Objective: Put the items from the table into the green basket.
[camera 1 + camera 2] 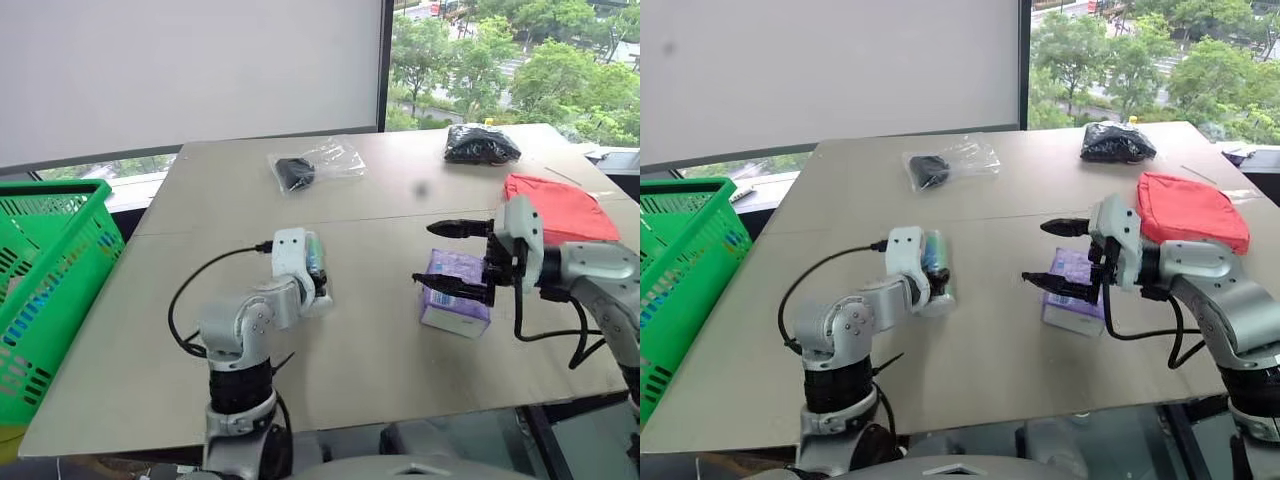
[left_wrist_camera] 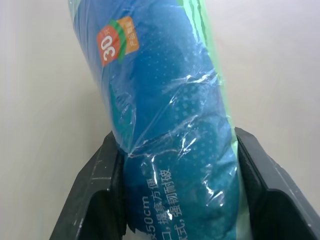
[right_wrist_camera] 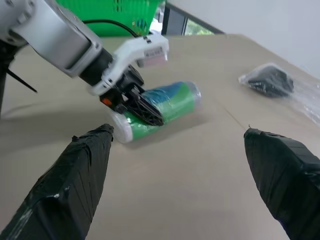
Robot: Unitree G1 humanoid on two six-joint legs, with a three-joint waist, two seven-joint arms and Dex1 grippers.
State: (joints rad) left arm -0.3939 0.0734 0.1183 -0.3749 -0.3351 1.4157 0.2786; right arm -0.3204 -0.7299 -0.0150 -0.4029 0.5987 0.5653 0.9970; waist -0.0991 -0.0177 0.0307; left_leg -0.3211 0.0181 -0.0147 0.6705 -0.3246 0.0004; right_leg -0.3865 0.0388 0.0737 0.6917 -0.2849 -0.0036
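Black fingers (image 2: 100,200) of the left gripper (image 3: 134,102) pinch the blue-green tube (image 1: 316,268) across its width, its long axis running away from the wrist; the green basket (image 1: 75,250) lies further left, the wide-open, empty right gripper (image 1: 452,258) further away.

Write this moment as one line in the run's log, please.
left gripper: closed around blue-green tube on table | right gripper: open above purple tissue pack | green basket: far left

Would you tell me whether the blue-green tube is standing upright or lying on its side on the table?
Lying on its side. The tube rests lengthwise on the table, with the left gripper closed around it.
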